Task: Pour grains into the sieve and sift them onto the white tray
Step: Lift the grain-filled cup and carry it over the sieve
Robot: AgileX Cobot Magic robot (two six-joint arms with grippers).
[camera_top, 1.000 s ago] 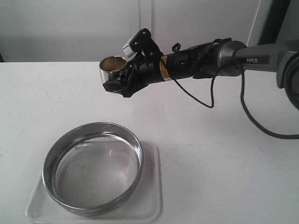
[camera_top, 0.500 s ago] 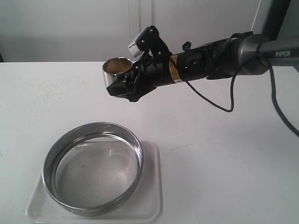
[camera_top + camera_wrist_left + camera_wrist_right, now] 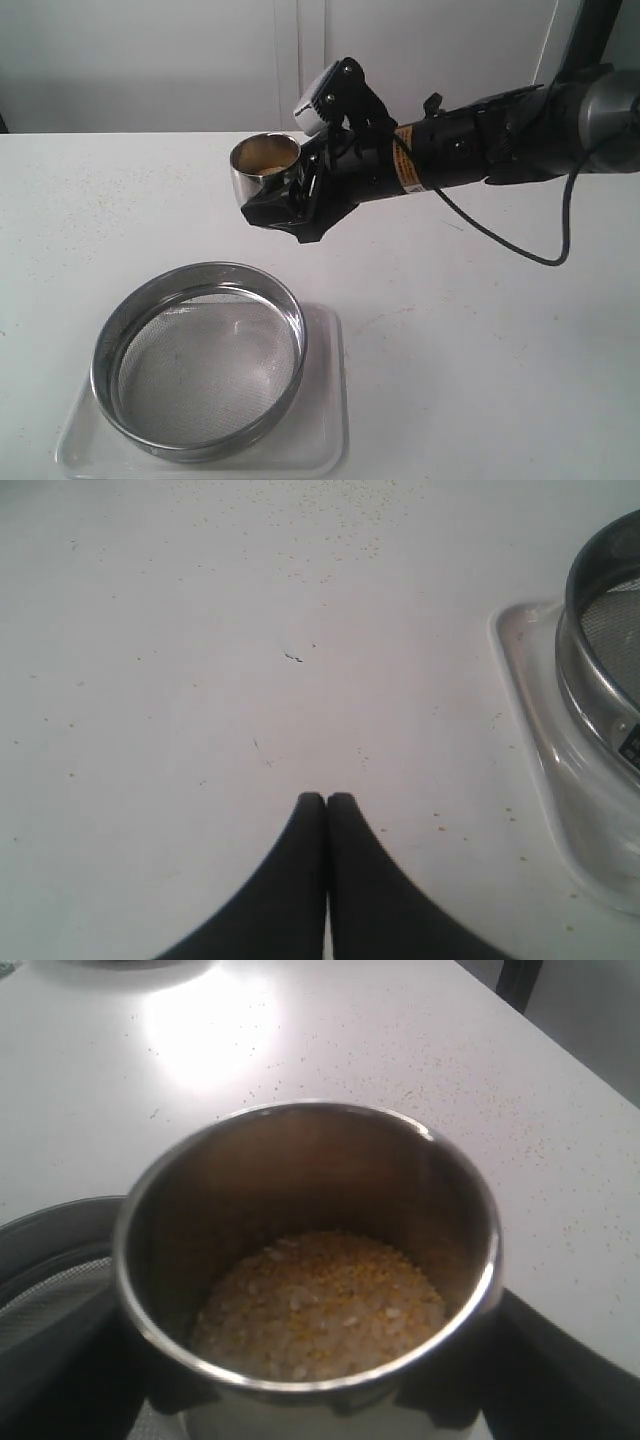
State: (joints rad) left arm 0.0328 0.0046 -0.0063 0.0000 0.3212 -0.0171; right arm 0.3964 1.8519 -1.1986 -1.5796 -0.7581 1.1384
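Here the right gripper (image 3: 272,202), clamped round the steel cup (image 3: 262,160) of grains (image 3: 320,1300), hangs short of the sieve (image 3: 297,345) on the white tray (image 3: 328,420), left gripper (image 3: 326,800) pressed together; next, carry over and tip

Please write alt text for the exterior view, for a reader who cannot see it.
The right hand holds a steel cup of grains upright above the white table. Nearer the camera, the sieve sits on the white tray, with no grains visible inside.

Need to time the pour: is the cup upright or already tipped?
Upright. The cup in the right gripper shows its mouth facing up, and the grains lie settled at its bottom.
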